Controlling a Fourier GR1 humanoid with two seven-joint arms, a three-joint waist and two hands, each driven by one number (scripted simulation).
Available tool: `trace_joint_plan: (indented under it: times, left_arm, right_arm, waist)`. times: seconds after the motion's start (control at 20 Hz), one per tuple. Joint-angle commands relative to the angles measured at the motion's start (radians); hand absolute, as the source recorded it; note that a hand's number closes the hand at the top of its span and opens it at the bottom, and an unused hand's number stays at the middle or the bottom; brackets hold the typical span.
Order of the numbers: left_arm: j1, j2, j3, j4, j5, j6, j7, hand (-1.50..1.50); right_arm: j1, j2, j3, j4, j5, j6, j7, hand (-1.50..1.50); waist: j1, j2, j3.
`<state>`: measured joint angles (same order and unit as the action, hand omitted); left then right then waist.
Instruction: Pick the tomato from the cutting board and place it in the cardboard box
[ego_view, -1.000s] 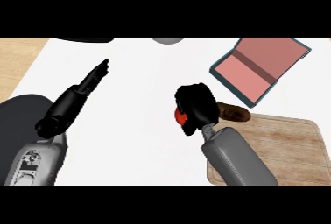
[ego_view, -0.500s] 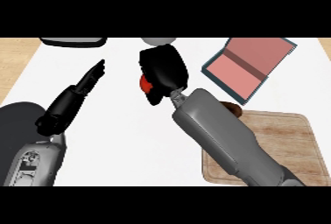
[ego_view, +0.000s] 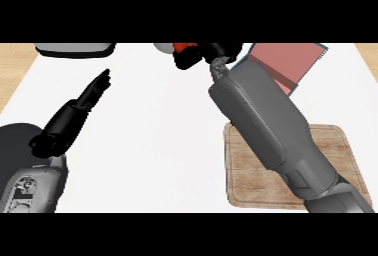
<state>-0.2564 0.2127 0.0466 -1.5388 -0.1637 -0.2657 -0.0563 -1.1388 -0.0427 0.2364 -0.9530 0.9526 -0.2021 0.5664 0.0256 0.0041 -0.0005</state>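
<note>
The right hand (ego_view: 201, 52) curls round the tomato (ego_view: 181, 47) at the counter's far edge, just left of the cardboard box (ego_view: 291, 65). Its forearm crosses the cutting board (ego_view: 332, 165). The left hand (ego_view: 92, 92) rests with fingers straight at the view's left.

No words, labels, brand names, numbers or signs can be read on anything in view.
</note>
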Motion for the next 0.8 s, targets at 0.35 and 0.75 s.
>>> trace_joint_plan:
  times: [0.35, 0.75]
  left_arm:
    - [0.019, 0.004, 0.000, -0.016, -0.003, -0.012, -0.009, 0.00]
    - [-0.001, 0.006, 0.010, 0.021, 0.011, -0.028, -0.018, 0.00]
  right_arm:
    - [-0.070, -0.208, -0.180, 0.326, -0.024, -0.044, -0.194, 1.50]
    - [-0.169, -0.315, -0.249, 0.560, -0.099, 0.285, -0.252, 1.50]
  waist:
    - [-0.001, 0.005, 0.000]
    - [0.014, 0.012, 0.000]
